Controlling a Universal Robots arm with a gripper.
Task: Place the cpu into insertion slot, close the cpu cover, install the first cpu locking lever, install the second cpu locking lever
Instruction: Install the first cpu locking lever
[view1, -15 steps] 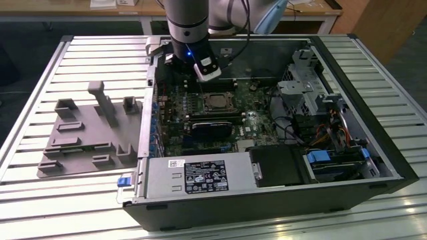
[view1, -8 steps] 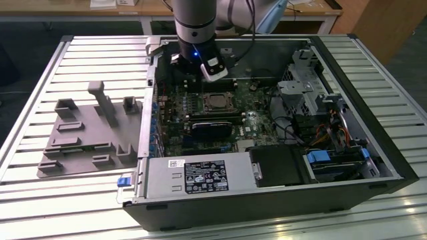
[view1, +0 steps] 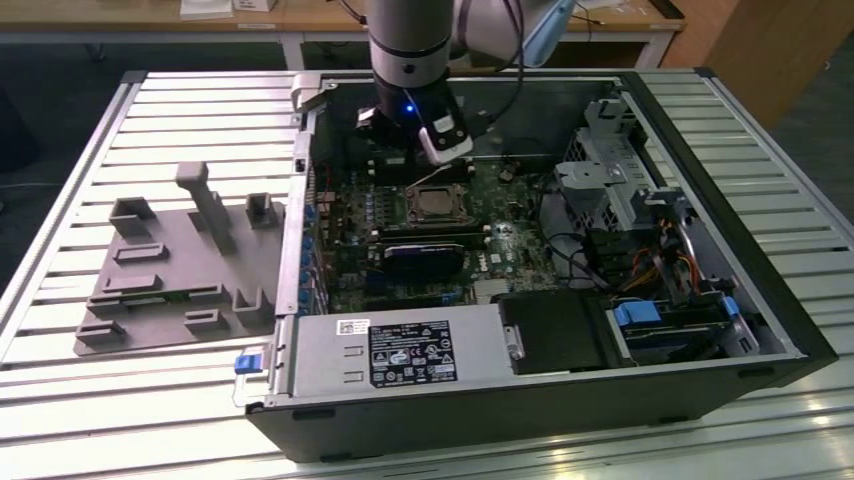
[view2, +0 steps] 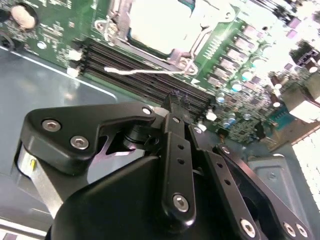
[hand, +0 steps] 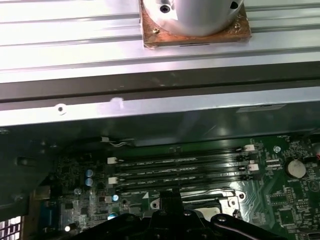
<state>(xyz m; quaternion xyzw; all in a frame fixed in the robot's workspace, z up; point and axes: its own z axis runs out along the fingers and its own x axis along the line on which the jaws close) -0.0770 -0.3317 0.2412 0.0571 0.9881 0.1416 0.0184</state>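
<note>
Cpu (view2: 159, 22) sat flat in insertion slot (view2: 181, 60), cpu cover (view2: 202, 37) apparently down over it. Wire locking lever (view2: 145, 72) lay free beside memory slots (view2: 150, 86). Gripper (view2: 173, 102) hovered near lever, fingers pressed together w/ nothing between. Cpu prob. light, rigid, fragile underneath: hold by edges only.

Straight up from the insertion slot (view1: 437, 204) it's all open, since the case (view1: 747, 300) lies open-sided. Far side of the slot: low memory slots (view2: 145, 82) with a thin lever (view2: 150, 71) lying across them, then the case wall (hand: 160, 107), and the arm (view1: 410, 40) hangs right over that bit. To the exterior view's right of the slot, drive cage (view1: 601, 165) and cables (view1: 577, 255) crowd in. Camera side, a black block (view1: 427, 255) sits just beside the slot.
</note>
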